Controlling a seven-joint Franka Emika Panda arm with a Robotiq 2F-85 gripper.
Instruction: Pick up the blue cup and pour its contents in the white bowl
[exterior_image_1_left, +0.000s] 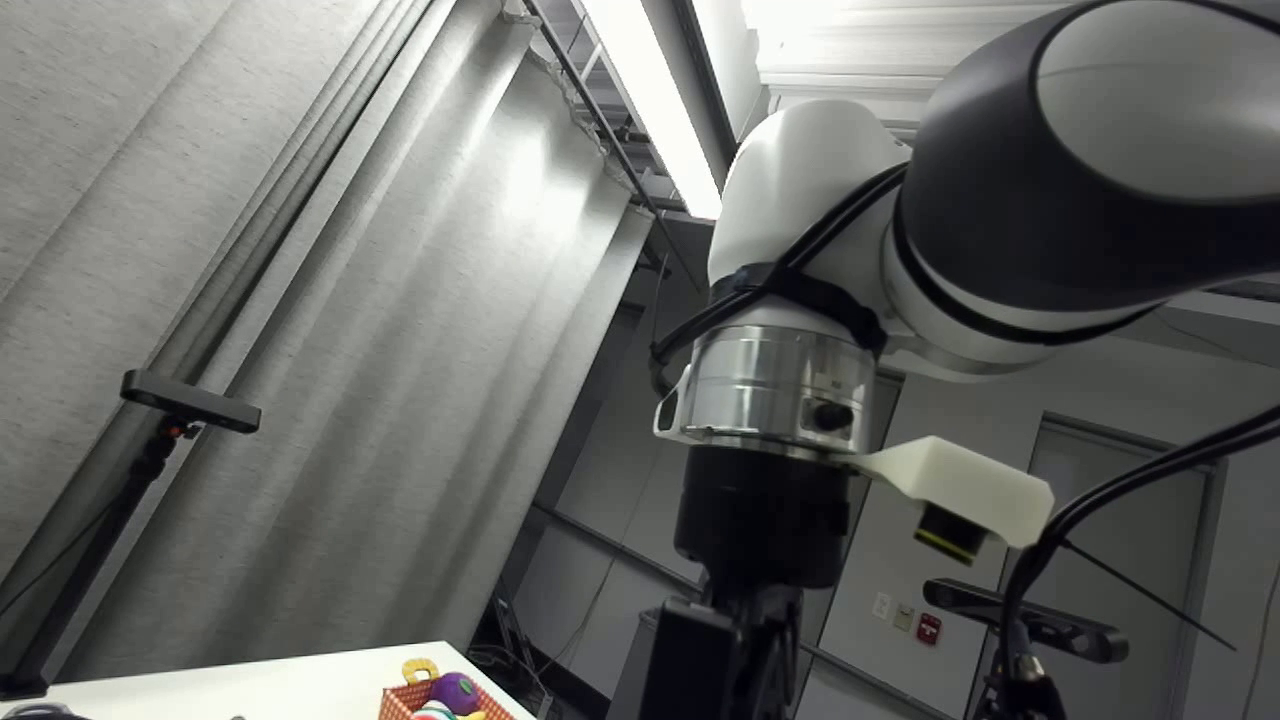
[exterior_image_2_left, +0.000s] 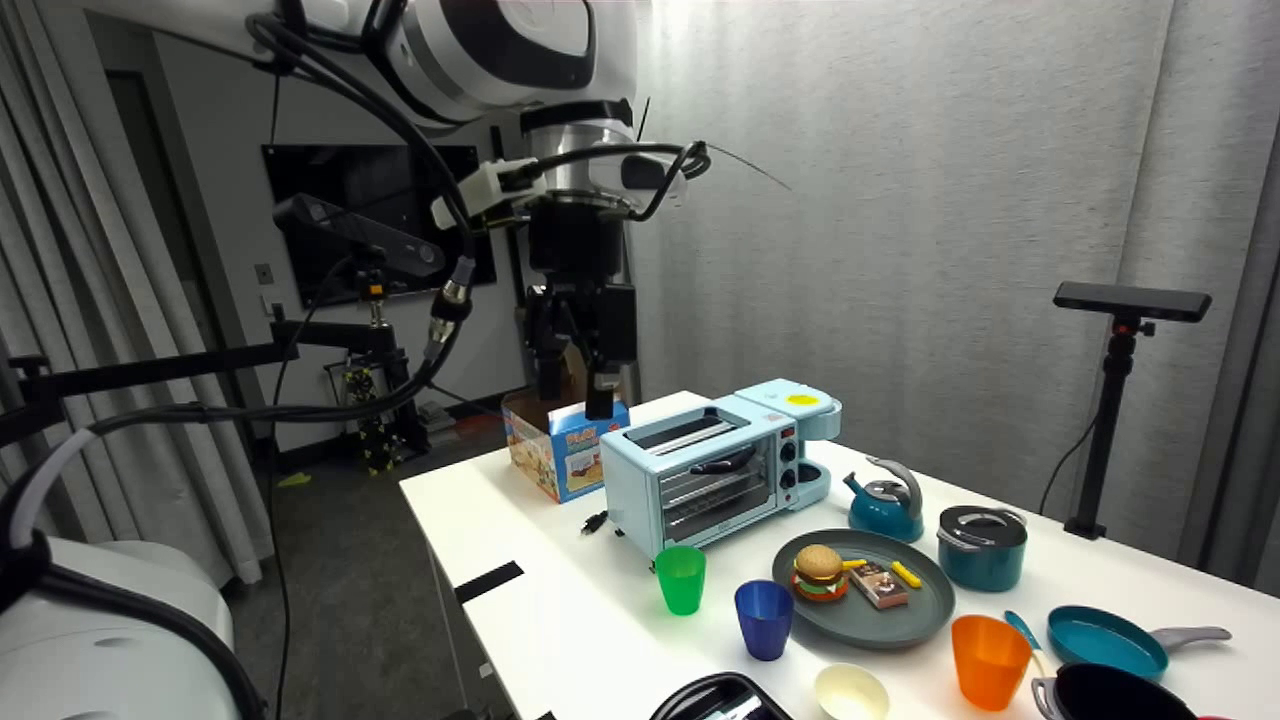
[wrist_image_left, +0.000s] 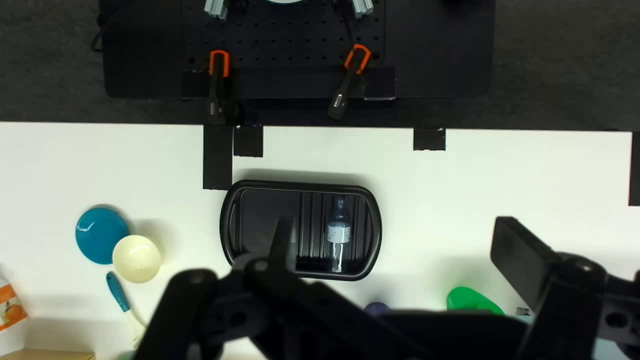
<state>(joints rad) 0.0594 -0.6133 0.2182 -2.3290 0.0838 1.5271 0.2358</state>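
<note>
In an exterior view the blue cup (exterior_image_2_left: 763, 622) stood lower centre, bowl (exterior_image_2_left: 851, 692) at bottom edge. The gripper (exterior_image_2_left: 574, 393) hung mid-frame, jaws apart: seemingly pre-grasp, next needing alignment over the blue cup.

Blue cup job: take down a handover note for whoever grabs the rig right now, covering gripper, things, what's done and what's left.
Gripper: open, holding nothing, raised above the table.
Blue cup: upright on the table, near the gray plate; contents can't be made out.
White bowl: on the table near the cup in an exterior view. The wrist view shows a pale bowl; can't confirm it's the same one.
Done: no step shows as done; the cup isn't lifted.
Left: confirm the bowl, grasp and lift the cup, pour into the bowl.
</note>
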